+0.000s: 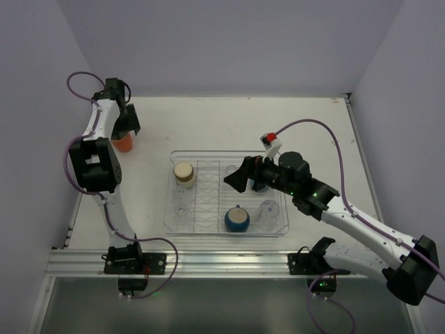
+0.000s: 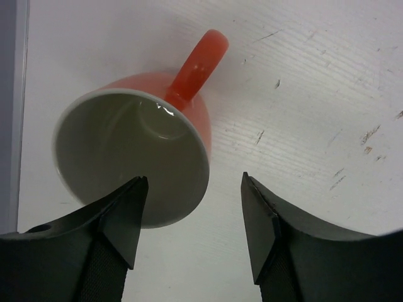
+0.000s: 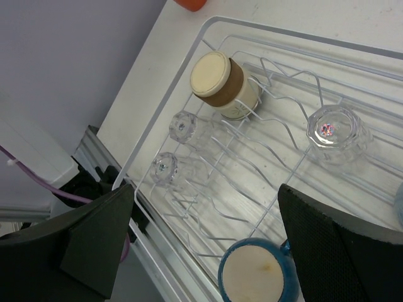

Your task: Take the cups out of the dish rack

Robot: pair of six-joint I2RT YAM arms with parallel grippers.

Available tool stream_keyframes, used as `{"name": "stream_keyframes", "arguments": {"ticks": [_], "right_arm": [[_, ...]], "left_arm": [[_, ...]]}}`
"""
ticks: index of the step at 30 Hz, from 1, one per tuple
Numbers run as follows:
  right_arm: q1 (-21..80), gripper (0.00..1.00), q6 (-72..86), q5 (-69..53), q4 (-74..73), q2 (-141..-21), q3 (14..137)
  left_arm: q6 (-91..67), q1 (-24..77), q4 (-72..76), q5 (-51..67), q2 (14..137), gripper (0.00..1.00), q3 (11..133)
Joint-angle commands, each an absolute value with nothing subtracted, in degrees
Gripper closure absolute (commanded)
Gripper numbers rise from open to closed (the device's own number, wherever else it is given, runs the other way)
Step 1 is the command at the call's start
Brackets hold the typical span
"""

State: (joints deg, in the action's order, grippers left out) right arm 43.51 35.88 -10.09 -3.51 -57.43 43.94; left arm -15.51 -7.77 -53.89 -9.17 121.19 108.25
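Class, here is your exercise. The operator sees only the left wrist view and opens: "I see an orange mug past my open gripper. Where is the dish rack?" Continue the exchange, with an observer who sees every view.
Observer: The dish rack sits to the right of the orange mug, which stands outside it on the table.
Operator: What is left in the rack?
Observer: A tan-cream cup, a dark blue cup and several clear tumblers.
Operator: What is the other arm doing?
Observer: The right gripper hovers open above the middle of the rack, holding nothing.
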Motion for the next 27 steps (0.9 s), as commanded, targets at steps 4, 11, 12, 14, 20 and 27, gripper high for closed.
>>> {"name": "stream_keyframes", "arguments": {"ticks": [4, 11, 12, 14, 20, 27], "right_arm": [[44.21, 0.01, 33.93, -9.32, -4.3, -57.04, 47.2], [45.52, 0.06, 32.43, -7.3, -6.24, -58.27, 49.04], [46.05, 0.07, 31.56, -5.9, -6.68, -58.45, 49.13], [46.32, 0.11, 30.68, -3.79, -8.87, -58.36, 49.66], [46.67, 0.11, 28.13, 8.5, -16.34, -56.34, 47.64], [44.65, 0.12, 29.44, 22.05, -22.14, -58.88, 48.43]], "left_arm": [[-16.52, -8.17, -49.67, -10.11, 113.65, 0.25, 108.2], [-19.94, -8.17, -40.36, -7.3, 100.57, 0.11, 102.5], [-20.39, -8.09, -37.64, -5.64, 98.81, 0.11, 101.44], [-21.7, -7.74, -34.91, -2.48, 92.75, 0.1, 97.5], [-25.13, -0.72, -21.64, 6.75, 72.8, 0.08, 80.8], [-28.74, 8.0, -10.03, 20.02, 53.46, 0.07, 57.5]]}}
